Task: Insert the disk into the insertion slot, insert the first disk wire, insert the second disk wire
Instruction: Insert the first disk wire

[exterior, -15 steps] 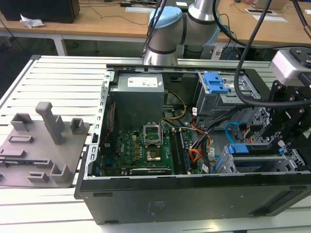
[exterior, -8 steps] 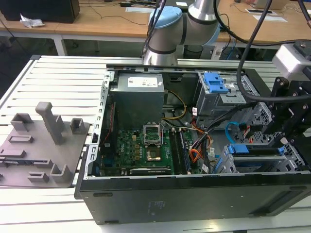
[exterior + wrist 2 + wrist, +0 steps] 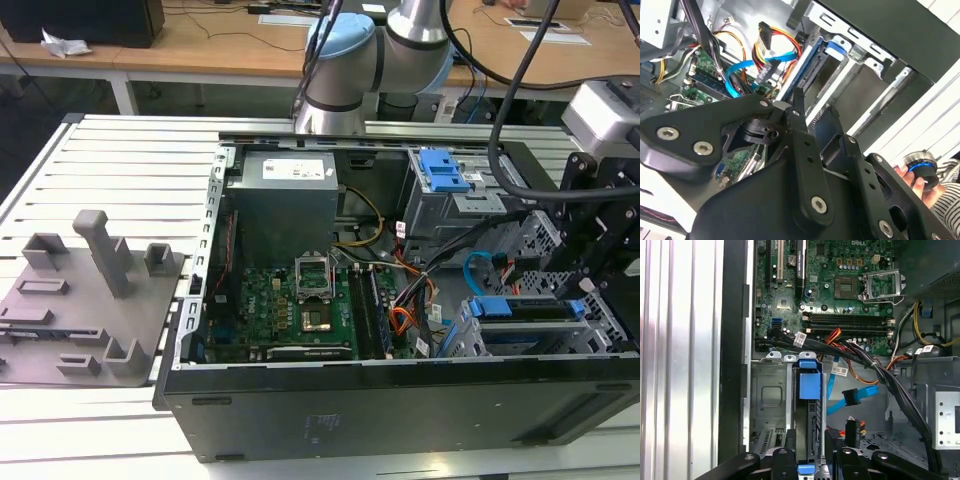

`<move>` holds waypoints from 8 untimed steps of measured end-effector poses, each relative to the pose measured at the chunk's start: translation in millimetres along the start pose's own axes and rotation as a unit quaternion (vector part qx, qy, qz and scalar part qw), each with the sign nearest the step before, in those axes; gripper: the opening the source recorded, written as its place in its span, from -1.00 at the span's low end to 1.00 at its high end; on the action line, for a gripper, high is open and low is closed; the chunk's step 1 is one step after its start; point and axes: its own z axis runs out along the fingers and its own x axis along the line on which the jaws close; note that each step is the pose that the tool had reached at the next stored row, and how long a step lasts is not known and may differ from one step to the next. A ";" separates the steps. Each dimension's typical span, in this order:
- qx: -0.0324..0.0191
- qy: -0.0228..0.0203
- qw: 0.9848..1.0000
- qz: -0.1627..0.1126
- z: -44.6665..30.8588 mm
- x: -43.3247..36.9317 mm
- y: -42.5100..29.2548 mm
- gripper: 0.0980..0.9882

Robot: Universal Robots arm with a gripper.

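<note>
The disk stands on edge in the insertion slot, its bright blue carrier at the far end. My gripper has a black finger on each side of the disk's near end and looks shut on it. In the exterior view the disk lies along the top of the perforated cage at the case's right, with the gripper at its right end. The light blue second disk wire hangs loose beside the cage. The orange and dark first disk wire runs close by, also unplugged.
The open computer case holds a motherboard and a power supply. A taller grey bay with a blue latch stands behind the cage. A grey fixture plate lies at the exterior view's left. A hand holds a small knob.
</note>
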 end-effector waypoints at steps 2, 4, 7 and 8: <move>0.000 0.000 1.000 0.000 0.2 -5.3 0.0 -0.41; 0.000 0.000 1.000 0.000 0.4 -9.9 -0.1 -0.41; 0.000 0.000 1.000 0.000 0.8 -19.5 -0.2 -0.41; 0.000 0.000 1.000 0.000 1.0 -23.2 -0.2 -0.41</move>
